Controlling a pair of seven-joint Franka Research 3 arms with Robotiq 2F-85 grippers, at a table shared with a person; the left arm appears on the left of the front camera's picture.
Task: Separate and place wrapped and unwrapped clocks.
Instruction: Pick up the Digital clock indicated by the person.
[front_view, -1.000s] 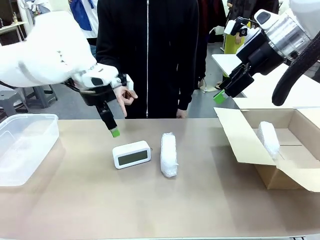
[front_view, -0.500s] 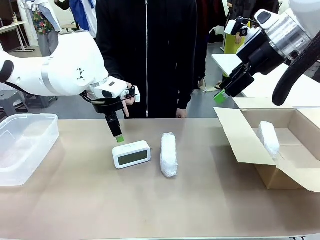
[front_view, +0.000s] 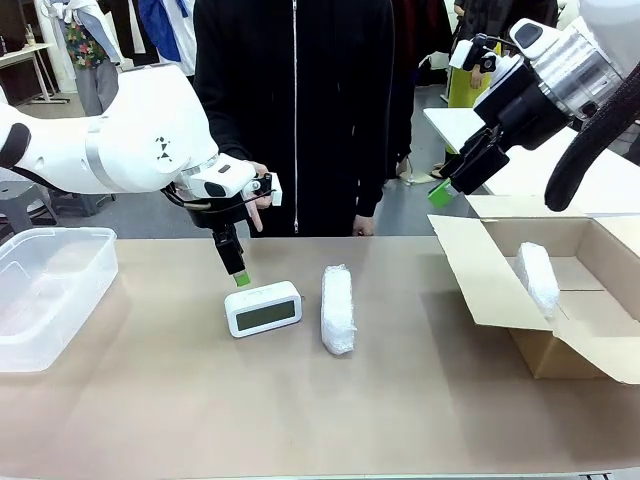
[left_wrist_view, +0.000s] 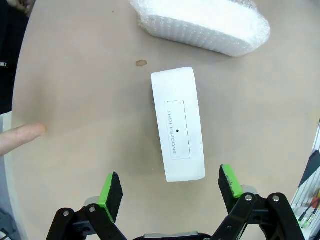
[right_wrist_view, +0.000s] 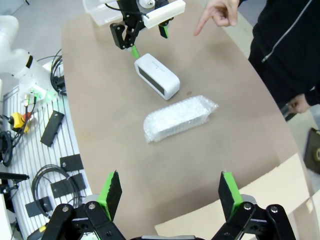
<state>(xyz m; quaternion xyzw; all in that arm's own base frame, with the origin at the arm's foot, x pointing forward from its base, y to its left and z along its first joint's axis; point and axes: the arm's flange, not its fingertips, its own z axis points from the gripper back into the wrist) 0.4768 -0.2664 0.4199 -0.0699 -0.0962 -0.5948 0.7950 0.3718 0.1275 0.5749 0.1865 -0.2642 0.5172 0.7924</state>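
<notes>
The bare white clock (front_view: 263, 308) stands on the table left of centre, screen facing me; from above its snooze-button top (left_wrist_view: 178, 130) shows. My left gripper (front_view: 240, 274) hovers open just behind and above it, green pads (left_wrist_view: 111, 189) wide apart and nothing between them (left_wrist_view: 170, 187). One wrapped clock (front_view: 338, 308) lies just right of the bare one, also in the left wrist view (left_wrist_view: 200, 22) and right wrist view (right_wrist_view: 180, 119). A second wrapped clock (front_view: 538, 278) lies inside the cardboard box (front_view: 580, 350). My right gripper (front_view: 440, 193) hangs open and empty, high beside the box (right_wrist_view: 170, 192).
A clear plastic bin (front_view: 50, 290) stands at the table's left edge. The box's open flap (front_view: 480, 270) leans toward the middle. A person in black stands at the far side, one hand (front_view: 255, 190) pointing down toward the bare clock, fingertip (left_wrist_view: 20, 137) near the table.
My left arm has swung right and lowered its gripper from the table's left-centre to just behind the bare clock. The right arm has stayed still.
</notes>
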